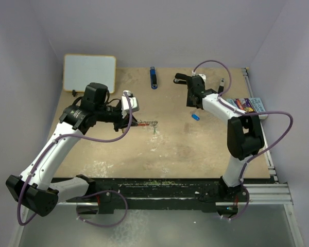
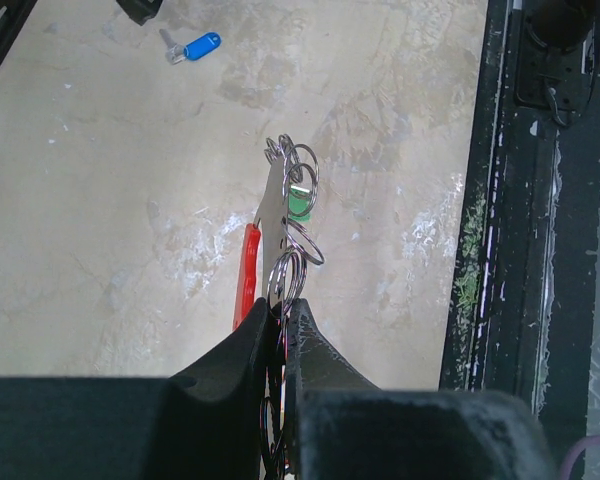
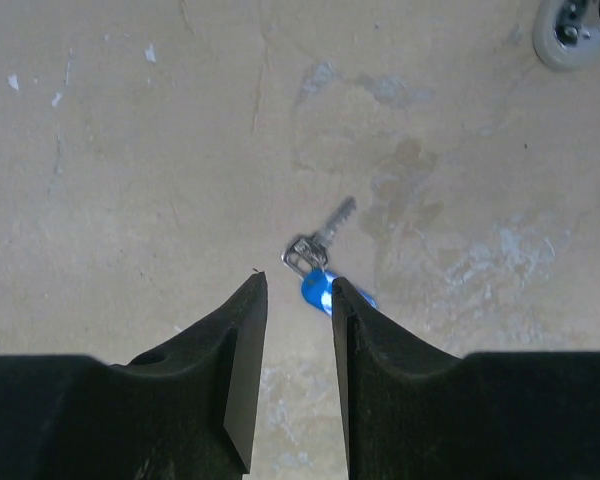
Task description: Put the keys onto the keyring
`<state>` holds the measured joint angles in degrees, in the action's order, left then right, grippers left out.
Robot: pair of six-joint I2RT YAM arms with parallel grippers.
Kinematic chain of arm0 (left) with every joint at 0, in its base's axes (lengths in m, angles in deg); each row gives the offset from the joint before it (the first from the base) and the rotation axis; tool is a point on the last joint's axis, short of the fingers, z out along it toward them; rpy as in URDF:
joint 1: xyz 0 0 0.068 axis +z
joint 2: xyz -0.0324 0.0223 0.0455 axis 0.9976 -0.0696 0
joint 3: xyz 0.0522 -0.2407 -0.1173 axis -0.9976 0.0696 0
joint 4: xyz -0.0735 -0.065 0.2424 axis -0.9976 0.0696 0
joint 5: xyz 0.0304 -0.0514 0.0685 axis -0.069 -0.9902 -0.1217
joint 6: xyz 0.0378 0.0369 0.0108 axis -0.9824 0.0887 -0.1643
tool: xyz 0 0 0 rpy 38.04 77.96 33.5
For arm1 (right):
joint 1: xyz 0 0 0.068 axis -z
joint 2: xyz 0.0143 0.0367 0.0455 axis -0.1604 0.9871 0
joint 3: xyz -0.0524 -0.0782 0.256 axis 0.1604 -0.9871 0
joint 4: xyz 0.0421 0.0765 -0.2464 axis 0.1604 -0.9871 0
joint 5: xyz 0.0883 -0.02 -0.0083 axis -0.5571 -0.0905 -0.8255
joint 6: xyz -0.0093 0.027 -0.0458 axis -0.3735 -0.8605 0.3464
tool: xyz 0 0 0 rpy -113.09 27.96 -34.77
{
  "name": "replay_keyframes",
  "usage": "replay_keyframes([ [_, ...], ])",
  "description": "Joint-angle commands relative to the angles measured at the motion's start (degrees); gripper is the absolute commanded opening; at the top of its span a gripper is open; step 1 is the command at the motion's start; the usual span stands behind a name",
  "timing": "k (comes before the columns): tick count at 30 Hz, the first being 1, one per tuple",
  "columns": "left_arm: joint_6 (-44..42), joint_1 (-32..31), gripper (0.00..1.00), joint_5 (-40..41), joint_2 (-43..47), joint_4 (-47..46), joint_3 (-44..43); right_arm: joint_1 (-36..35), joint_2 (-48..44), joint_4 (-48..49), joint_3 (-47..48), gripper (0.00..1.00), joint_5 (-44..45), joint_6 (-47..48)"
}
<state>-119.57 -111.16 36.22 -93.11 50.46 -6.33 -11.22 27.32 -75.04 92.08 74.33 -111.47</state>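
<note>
left gripper (image 2: 280,312) is clenched on the keyring (image 2: 248,272), a glossy red crescent clip with thin steel wire loops and a green-tagged key (image 2: 300,200) already threaded on. well to the right of the keyring, the blue-tagged key (image 3: 320,287) lies flat on the scuffed tabletop (image 1: 170,154). right gripper (image 3: 298,290) hovers over it, jaws parted and empty. it would be best to centre on the smooth plastic tag rather than the thin toothed blade, then pinch squarely.

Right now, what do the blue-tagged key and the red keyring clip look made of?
Blue-tagged key: silvery glinting blade, likely bare metal; tag glossy blue, probably plastic. Red keyring clip: smooth, even red, plastic or coated metal, unclear. Its rings: thin bright loops, apparently polished metal wire.
</note>
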Motion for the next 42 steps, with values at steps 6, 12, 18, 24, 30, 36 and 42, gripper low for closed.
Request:
replay_keyframes([
  [6,2.09,0.13,0.04,0.16,0.81,-4.83,0.13,2.90,6.32,4.83,4.88,0.37,-4.43,2.81],
  [12,2.51,0.12,0.04,0.15,0.28,-5.43,0.11,3.65,8.34,5.52,3.37,0.42,-5.66,2.52],
  [18,2.86,0.09,0.04,0.17,-0.07,-5.93,0.11,4.09,9.05,5.74,2.38,0.43,-6.64,2.22],
  [24,3.12,0.10,0.04,0.22,-0.29,-6.15,0.12,4.10,8.59,6.52,-0.48,0.41,-7.25,1.69],
  [30,3.33,0.10,0.04,0.00,-0.65,-6.56,0.30,4.26,8.59,8.43,-3.10,0.35,-7.75,1.39],
  [36,3.61,0.11,0.04,-0.04,-1.21,-7.00,0.00,4.45,8.32,8.73,-3.37,0.20,-7.78,1.47],
  [42,3.98,0.09,0.04,-0.06,-1.61,-7.45,-0.23,4.45,7.40,8.05,-3.67,0.16,-7.02,1.25],
])
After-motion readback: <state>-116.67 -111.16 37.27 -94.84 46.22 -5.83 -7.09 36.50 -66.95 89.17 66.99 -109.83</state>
